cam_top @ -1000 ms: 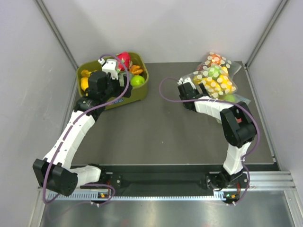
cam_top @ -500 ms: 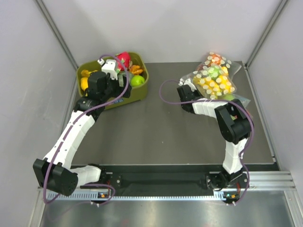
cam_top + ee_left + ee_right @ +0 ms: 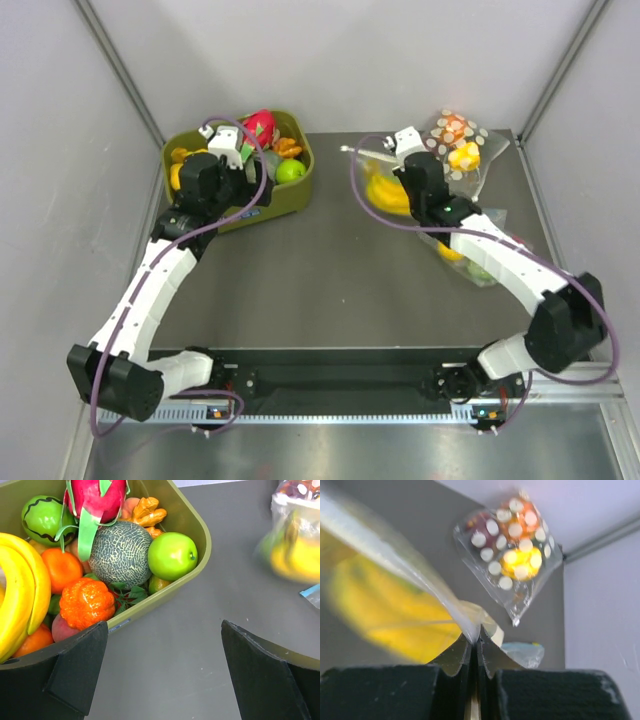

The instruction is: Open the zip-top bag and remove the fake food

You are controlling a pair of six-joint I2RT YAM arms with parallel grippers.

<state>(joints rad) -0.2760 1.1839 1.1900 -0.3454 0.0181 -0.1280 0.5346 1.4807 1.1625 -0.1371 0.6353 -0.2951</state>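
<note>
The zip-top bag hangs from my right gripper, which is shut on its edge, left of the back right corner of the table. In the right wrist view the clear plastic is pinched between the closed jaws of the gripper. The fake food shows through it as a blurred yellow banana bunch, also seen from above as the banana. My left gripper stands open and empty over bare table beside the bin, at the back left. The left wrist view catches the bag at its right edge.
An olive bin full of toy fruit, with a pink dragon fruit, stands at the back left. A second dotted bag with orange and yellow pieces lies at the back right. A plain clear bag lies under my right forearm.
My right gripper has shut on the dotted bag's edge and carried it up and to the left, off the other bags. The right arm has swung its elbow out right. The left arm barely moved.
</note>
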